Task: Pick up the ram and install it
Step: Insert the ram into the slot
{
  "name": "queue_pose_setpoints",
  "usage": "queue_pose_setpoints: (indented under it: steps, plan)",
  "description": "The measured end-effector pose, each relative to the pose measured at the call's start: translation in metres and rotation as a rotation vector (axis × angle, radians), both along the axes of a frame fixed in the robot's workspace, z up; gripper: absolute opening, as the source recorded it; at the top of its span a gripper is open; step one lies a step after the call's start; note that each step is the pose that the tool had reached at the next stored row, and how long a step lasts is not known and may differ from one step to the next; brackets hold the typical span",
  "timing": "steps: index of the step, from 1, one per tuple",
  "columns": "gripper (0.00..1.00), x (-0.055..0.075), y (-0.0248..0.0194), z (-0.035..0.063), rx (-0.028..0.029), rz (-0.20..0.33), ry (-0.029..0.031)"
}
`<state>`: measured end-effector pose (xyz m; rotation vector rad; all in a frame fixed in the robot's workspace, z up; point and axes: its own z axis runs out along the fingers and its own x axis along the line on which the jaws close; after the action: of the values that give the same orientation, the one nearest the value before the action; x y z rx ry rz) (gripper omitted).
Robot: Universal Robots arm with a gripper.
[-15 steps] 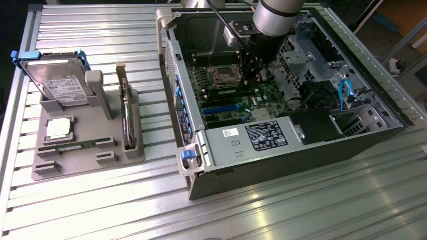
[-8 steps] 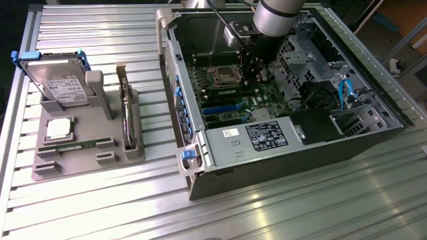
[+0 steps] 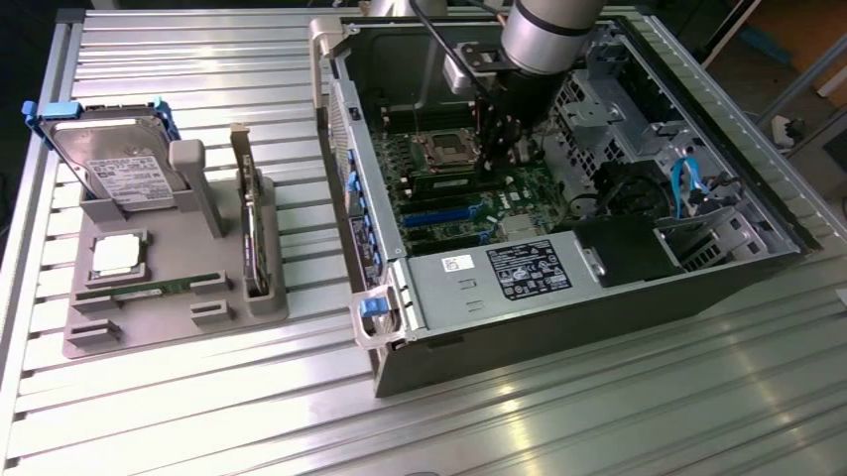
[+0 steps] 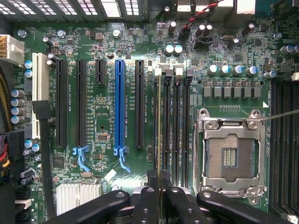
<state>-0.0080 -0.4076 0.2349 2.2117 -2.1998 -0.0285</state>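
Observation:
My gripper (image 3: 501,139) reaches down into the open computer case (image 3: 556,327), over the motherboard (image 3: 463,198). In the wrist view its black fingers (image 4: 145,203) are shut on the ram (image 4: 160,130). The ram is seen edge-on as a thin greenish strip. It runs along the row of black memory slots (image 4: 180,130) between the long black expansion slot (image 4: 139,102) and the empty processor socket (image 4: 231,156). I cannot tell whether its lower edge touches a slot.
A grey holder (image 3: 173,317) at the exterior view's left carries a silver hard drive (image 3: 113,164), a dark card on edge (image 3: 245,213), a square chip (image 3: 117,255) and a thin green strip (image 3: 139,290). Case walls, the power supply (image 3: 523,268) and cables (image 3: 681,188) surround the board.

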Motion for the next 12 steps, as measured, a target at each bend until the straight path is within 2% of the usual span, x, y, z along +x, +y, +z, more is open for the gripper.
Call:
queue_pose_setpoints:
  steps: [7, 12]
  plan:
    - [0.12, 0.0, 0.0001, -0.0001, -0.0001, 0.0, 0.0]
    - [0.12, 0.0, 0.0001, 0.0025, -0.0036, 0.0, -0.0001]
